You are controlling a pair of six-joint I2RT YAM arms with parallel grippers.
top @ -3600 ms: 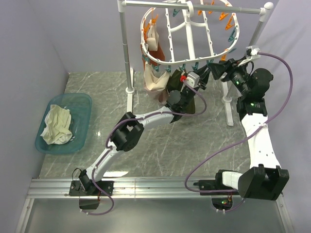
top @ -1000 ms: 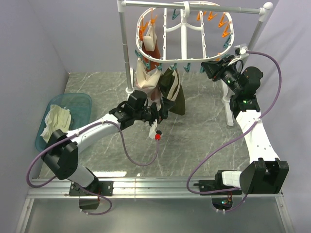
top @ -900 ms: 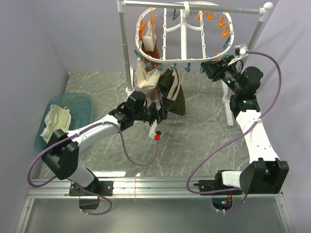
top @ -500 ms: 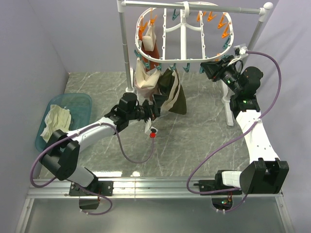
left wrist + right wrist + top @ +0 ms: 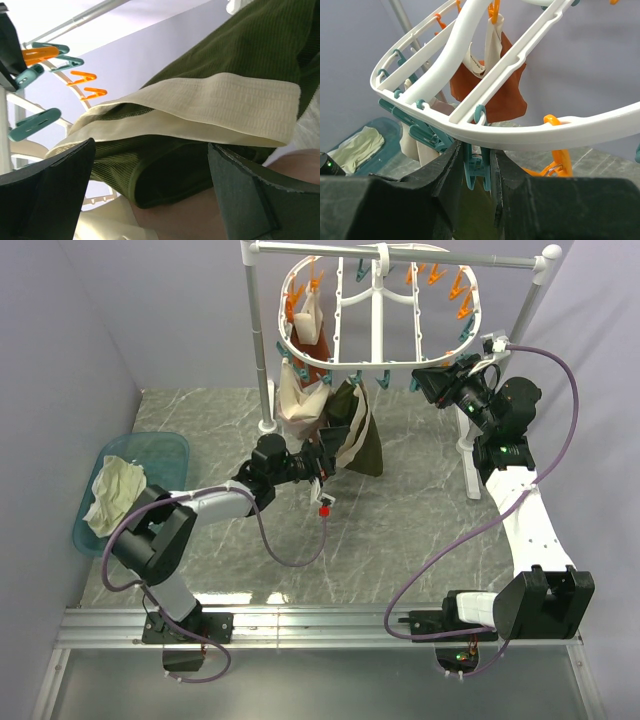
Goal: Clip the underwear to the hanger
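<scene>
- The grey marbled table (image 5: 420, 540) carries both arms; their bases sit at its near edge.
- On the left side of the table lies a translucent teal plastic basin (image 5: 165, 465) with a crumpled cream-white cloth (image 5: 115, 495) inside.
- The left gripper (image 5: 150, 147) is spread wide and grips nothing. Its dark fingers (image 5: 45, 200) stand on either side of the view from its wrist.
- Just beyond those fingers hangs the dark olive-green ribbed underwear (image 5: 240, 45), its pale beige waistband (image 5: 220, 105) folded across the gap. Whether cloth and fingers touch cannot be told.
- From above, the underwear hangs under the near rim of the frame, between the two grippers. Its top reaches the teal pins there.
- The right gripper (image 5: 477, 175) is squeezed shut around a teal plastic clothespin (image 5: 476, 167) on that rim.
- Olive cloth shows just under this pin, but the fingers hide whether the pin bites it.
- The large white oval plastic hanger (image 5: 520, 132), ribbed and ringed with orange and teal pins, hangs tilted from a white pole stand (image 5: 262, 350).
- Farther back on its left side hang a rust-red garment (image 5: 495, 85) and a pinkish-beige garment (image 5: 292, 400), clipped to the rim.
</scene>
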